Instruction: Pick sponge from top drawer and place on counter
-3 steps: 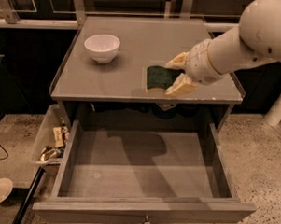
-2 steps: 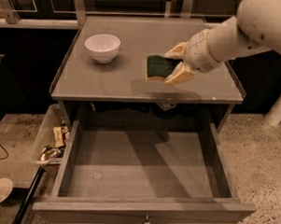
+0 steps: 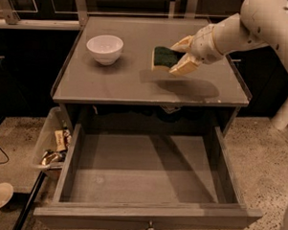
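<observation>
- The top drawer (image 3: 146, 179) sits wide open at the front with nothing in it, so the sponge is already out.
- A clear bin (image 3: 47, 141) of odd bits sits on the floor by the drawer's left side.
- The counter (image 3: 116, 84) above has bare room for putting things down.
- The gripper (image 3: 175, 58) hangs just over the counter, its two fingers squeezed on the sponge (image 3: 163, 58) so it cannot fall.
- The sponge is up in the air, not yet set down.
- The white bowl (image 3: 105, 48) sits farther left, well apart.
</observation>
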`<state>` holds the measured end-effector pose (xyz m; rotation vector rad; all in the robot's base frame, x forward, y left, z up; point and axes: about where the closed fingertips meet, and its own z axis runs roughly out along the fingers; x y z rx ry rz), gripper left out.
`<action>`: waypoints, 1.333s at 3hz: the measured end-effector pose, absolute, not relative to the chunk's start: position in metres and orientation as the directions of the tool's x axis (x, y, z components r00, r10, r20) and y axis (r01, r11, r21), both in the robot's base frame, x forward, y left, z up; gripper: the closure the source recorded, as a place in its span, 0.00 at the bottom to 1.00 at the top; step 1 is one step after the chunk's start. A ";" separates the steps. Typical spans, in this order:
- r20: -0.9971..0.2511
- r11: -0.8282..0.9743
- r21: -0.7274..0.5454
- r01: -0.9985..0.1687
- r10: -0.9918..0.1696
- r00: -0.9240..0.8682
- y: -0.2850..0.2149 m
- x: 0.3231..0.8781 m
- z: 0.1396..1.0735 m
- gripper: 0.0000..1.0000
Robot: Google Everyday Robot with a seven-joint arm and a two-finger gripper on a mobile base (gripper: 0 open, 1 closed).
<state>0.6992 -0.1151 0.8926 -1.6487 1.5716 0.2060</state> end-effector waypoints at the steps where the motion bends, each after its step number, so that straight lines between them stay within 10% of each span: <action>1: -0.711 0.257 -0.372 -0.892 -0.697 0.095 -0.130 0.724 0.880 1.00; 2: -0.773 0.355 -0.299 -0.886 -0.634 0.006 -0.137 0.742 0.871 1.00; 4: -0.779 0.363 -0.288 -0.886 -0.627 -0.004 -0.136 0.743 0.870 0.60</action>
